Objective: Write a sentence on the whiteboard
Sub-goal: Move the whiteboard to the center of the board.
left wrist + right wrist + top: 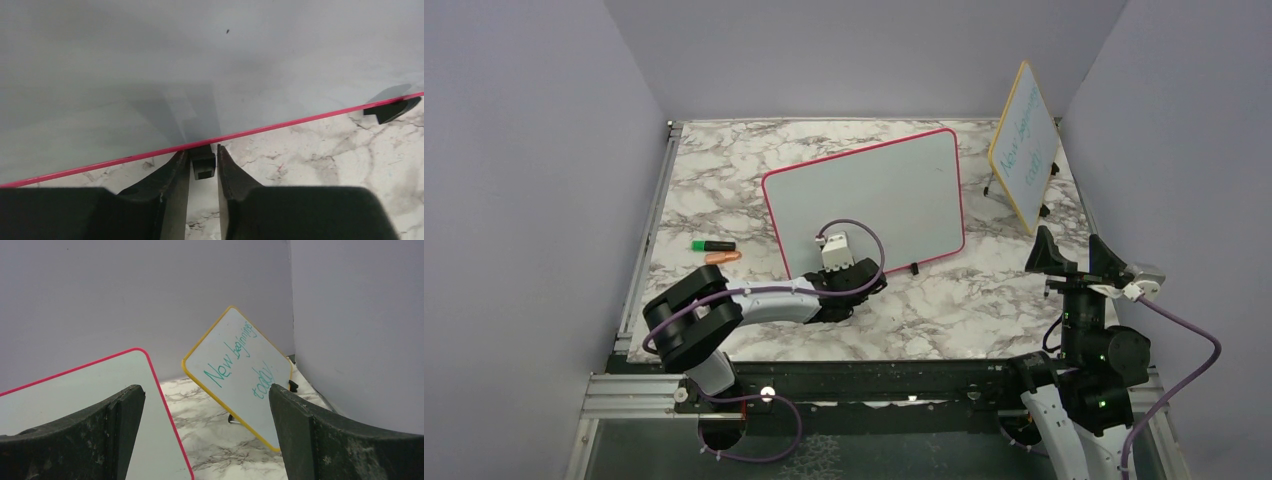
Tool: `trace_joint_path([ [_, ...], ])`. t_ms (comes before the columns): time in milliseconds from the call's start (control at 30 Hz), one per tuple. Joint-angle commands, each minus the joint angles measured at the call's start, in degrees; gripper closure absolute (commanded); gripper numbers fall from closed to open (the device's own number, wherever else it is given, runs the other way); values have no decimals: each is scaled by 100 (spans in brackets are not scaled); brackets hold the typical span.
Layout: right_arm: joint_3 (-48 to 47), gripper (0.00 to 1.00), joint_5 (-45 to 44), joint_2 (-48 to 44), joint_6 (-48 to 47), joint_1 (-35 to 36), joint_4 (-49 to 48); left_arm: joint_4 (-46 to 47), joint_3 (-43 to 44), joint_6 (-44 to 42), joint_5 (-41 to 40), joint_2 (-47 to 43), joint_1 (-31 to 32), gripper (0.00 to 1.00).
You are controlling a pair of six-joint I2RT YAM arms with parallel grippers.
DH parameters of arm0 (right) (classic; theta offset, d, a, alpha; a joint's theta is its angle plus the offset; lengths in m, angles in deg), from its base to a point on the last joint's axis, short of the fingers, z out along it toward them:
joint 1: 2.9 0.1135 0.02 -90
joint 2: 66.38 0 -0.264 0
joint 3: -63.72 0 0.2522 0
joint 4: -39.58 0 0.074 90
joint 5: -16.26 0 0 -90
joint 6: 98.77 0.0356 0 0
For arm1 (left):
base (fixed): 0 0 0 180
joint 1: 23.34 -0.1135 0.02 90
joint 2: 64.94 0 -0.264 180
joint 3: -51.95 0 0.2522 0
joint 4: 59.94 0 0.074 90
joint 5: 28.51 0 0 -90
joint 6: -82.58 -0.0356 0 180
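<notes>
- The whiteboard (874, 195) stands on its long edge near the middle of the tabletop (984, 300). It leans back with its face toward you, and its right end sits farther from the arm bases than its left.
- Its face is plain pale grey-white inside the pink-red frame. The left wrist view shows one tiny dark speck on it.
- Two small black feet carry the lower edge: the left foot (202, 167) and the right foot (392, 109).
- Your left end effector (203, 155) is low at that lower edge, with the left foot between its fingers. The fingers stand only narrowly apart. You cannot tell whether they press the foot or just bracket it.
- Your right end effector (1072, 248) is raised above the tabletop's near right corner, fingers spread wide with nothing between them.
- It looks toward the yellow board (1024, 145), which is propped at the far right, well apart from the whiteboard. The teal writing (235, 360) reads "New beginnings today!".
- Left of the whiteboard, a green-and-black marker (713, 245) and an orange marker (723, 257) lie side by side on the tabletop.
</notes>
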Motion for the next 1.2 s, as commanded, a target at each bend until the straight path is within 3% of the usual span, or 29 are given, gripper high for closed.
trace_joint_path([
  [0, -19, 0, 17, -55, -14, 41, 54, 333, 179, 221, 229, -196, 137, 70],
  [333, -29, 0, 0, 55, -32, 41, 101, 303, 195, -3, 442, -546, 314, 44],
  [600, -70, 0, 37, 296, -47, 42, 141, -358, 24, -568, 378, -1791, 327, 5],
  [867, -132, 0, -46, 577, -56, 41, 205, -951, 458, -2186, -27, -2882, 260, 1],
  [1167, -502, 0, -280, 1369, 90, 43, 634, -1204, 1473, -4336, -330, -3409, 10, 1],
])
